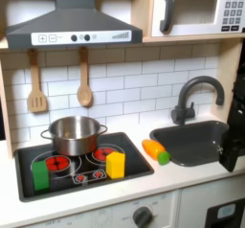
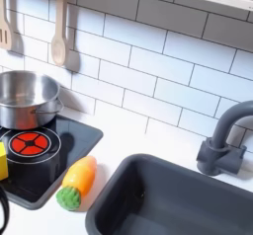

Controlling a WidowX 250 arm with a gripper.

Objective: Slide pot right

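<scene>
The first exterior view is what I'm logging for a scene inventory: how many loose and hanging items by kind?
Silver pot: 1
Green block: 1
Yellow block: 1
Toy carrot: 1
Wooden spatula: 1
Wooden spoon: 1
Total: 6

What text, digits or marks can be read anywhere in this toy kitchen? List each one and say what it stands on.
White microwave display, first exterior view: 01:30.
White microwave keypad, first exterior view: rows of button marks, too blurred to read.
Grey range hood control strip, first exterior view: small dots and dials, no legible text.
Black stovetop panel, first exterior view: red and white knob marks, too small to read.
</scene>
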